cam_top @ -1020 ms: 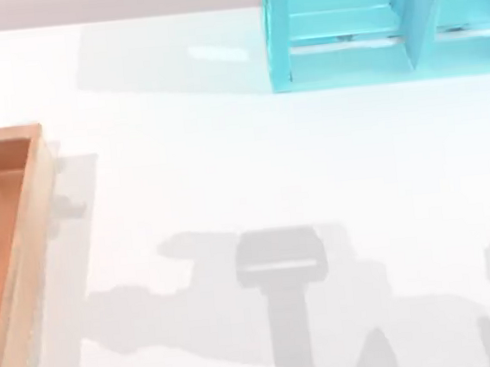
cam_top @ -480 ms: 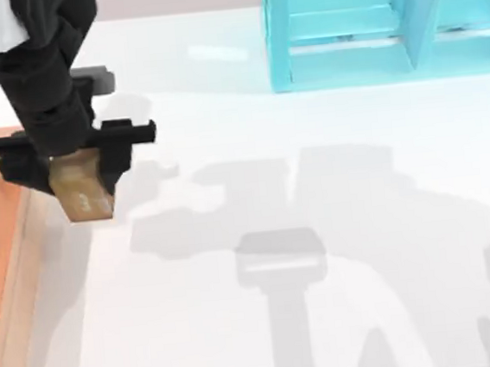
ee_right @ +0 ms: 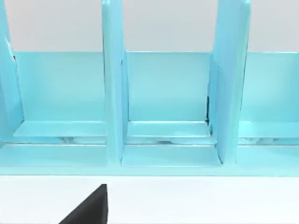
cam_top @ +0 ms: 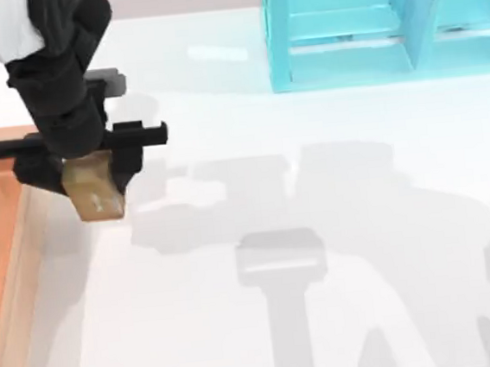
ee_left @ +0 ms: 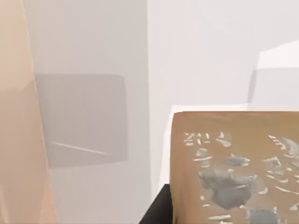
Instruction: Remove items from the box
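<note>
One item is out of the box so far, as far as the top view lets me judge — the tan block (cam_top: 96, 191) hangs in the left gripper (cam_top: 88, 177), whose fingers are closed on its sides, just past the box's (cam_top: 16, 284) pale rim and over bare white table (cam_top: 338, 252). The block looks lifted clear of the surface, its shadow lying on the table a little off from it, so I take the step in hand to be the carry-out, with the set-down not yet made. In the left wrist view the block (ee_left: 233, 168) sits close to the lens, its pale flecked mark plain, with the box rim (ee_left: 18, 140) beside it and white table beyond. What is left: lower the block onto the table beside the box, let go, then go into the box for the cup, which I cannot place from these views. The shelf (cam_top: 386, 22) stands well apart from the box, at the far side of the table; the right wrist view faces its turquoise compartments (ee_right: 163, 93), and whether the right arm's fingers are open or closed I cannot tell.
</note>
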Motion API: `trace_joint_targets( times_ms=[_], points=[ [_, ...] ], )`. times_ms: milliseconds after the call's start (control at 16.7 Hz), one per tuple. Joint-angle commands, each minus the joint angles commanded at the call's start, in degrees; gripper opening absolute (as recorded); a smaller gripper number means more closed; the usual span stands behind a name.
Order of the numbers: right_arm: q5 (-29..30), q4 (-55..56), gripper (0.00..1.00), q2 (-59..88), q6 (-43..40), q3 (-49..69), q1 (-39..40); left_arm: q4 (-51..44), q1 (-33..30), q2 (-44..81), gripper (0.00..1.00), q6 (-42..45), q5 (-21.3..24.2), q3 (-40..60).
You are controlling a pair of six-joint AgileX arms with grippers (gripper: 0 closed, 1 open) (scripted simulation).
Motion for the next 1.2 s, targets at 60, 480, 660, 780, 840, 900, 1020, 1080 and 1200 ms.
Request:
trace_joint_targets(
  times_ms=[60,480,660,780,840,900,1020,1080,1200],
  points=[
    [0.0,0.0,1.0,0.0,0.0,0.0,0.0,1.38,-1.12,-0.37,0.0,0.77,0.94,-0.15],
    [0.0,0.0,1.0,0.0,0.0,0.0,0.0,8.95,-1.29,2.84,0.0,0.6,0.42,-5.11],
    [0.0,0.0,1.0,0.0,0.0,0.0,0.0,8.36,0.78,3.57,0.0,-0.66,-0.94,-6.12],
    [0.0,0.0,1.0,0.0,0.0,0.0,0.0,8.36,0.78,3.57,0.0,-0.66,-0.94,-6.12],
    [0.0,0.0,1.0,0.0,0.0,0.0,0.0,8.36,0.78,3.57,0.0,-0.66,-0.94,-6.12],
    [0.0,0.0,1.0,0.0,0.0,0.0,0.0,8.36,0.78,3.57,0.08,-0.66,-0.94,-6.12],
    [0.0,0.0,1.0,0.0,0.0,0.0,0.0,8.36,0.78,3.57,0.23,-0.66,-0.94,-6.12],
    [0.0,0.0,1.0,0.0,0.0,0.0,0.0,8.36,0.78,3.57,0.3,-0.66,-0.94,-6.12],
    [0.0,0.0,1.0,0.0,0.0,0.0,0.0,8.36,0.78,3.57,0.45,-0.66,-0.94,-6.12]
  ],
)
